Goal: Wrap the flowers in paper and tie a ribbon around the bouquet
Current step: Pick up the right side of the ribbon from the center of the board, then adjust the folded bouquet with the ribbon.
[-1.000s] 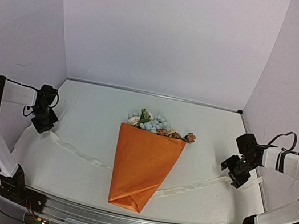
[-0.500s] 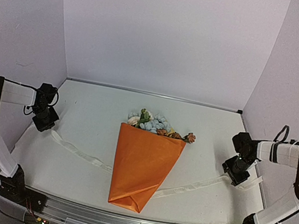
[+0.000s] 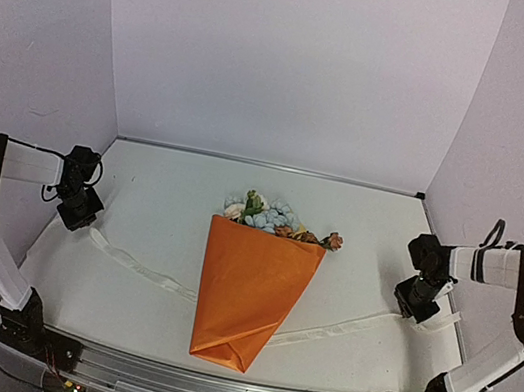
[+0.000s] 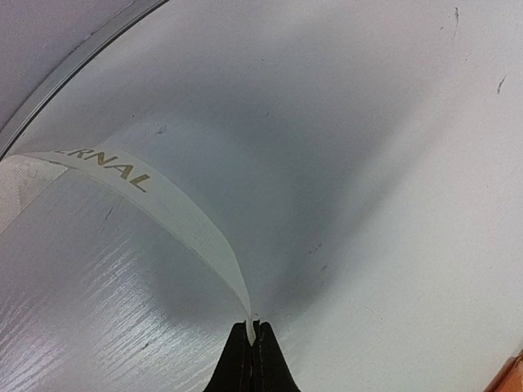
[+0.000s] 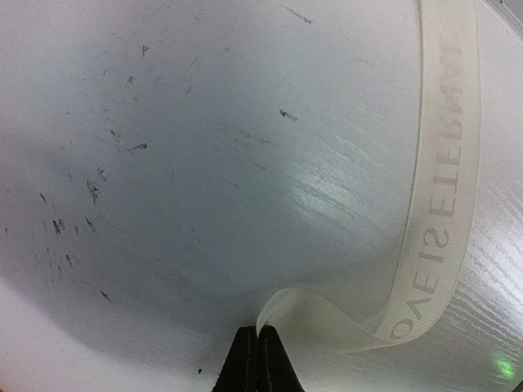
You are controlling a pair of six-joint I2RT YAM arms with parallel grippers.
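The bouquet [image 3: 250,291] lies flat on the white table [image 3: 172,190], its orange paper [image 3: 251,316] rolled into a cone with the tip toward the table's near edge and the wide mouth toward the far edge; the flowers [image 3: 267,211], pale-blue, cream and peach blooms, stick out of that wide end; the ribbon [image 3: 133,263] crosses at the bouquet's lower half, vanishing at the cone's edges; on the bouquet's left it climbs away up and to the left, and on the bouquet's right it stretches off up and to the right; the left gripper [image 3: 82,217] sits well to the left of the bouquet, about level with the cone's mouth, its fingers pressed together on the ribbon; the left wrist view shows the band nipped at the very tips and arching away, the letters "RNAL" readable on it, with an orange sliver of the bouquet at the lower right corner; the right gripper [image 3: 418,305] sits well to the right of the bouquet, slightly lower than the cone's mouth, its fingers squeezed tight on a fold of the ribbon; in the right wrist view the band loops out from the tips and runs off with printed lettering along it
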